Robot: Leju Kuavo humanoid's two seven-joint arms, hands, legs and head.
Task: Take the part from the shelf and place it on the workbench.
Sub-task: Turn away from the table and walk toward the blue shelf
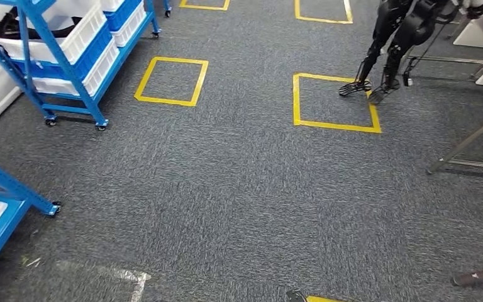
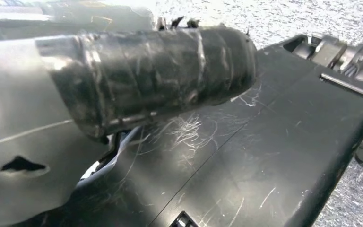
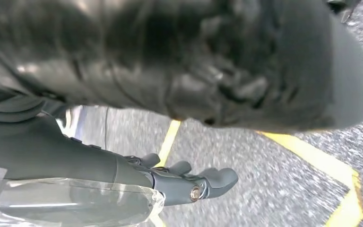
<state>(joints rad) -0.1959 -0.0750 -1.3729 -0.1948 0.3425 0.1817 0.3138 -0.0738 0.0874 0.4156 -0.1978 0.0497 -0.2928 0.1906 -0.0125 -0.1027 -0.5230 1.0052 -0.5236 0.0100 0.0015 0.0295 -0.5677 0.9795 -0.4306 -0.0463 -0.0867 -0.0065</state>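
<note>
In the left wrist view my left hand (image 2: 146, 75) holds a flat black plastic part (image 2: 264, 142) with many fine scratches. Its thick, black-taped thumb lies across the part's top face, and clips show on the part's far edge. The right wrist view has my right hand (image 3: 189, 184) hanging over the carpet, dark fingers stretched out and slightly apart, holding nothing. A blue wheeled shelf (image 1: 69, 44) with white and blue bins stands at the far left in the head view.
A second blue shelf (image 1: 0, 207) juts in at the lower left. Yellow tape squares (image 1: 171, 82) (image 1: 334, 104) mark the grey carpet. Another dark humanoid robot (image 1: 393, 44) stands at the far right, beside slanted metal bench legs (image 1: 471, 141).
</note>
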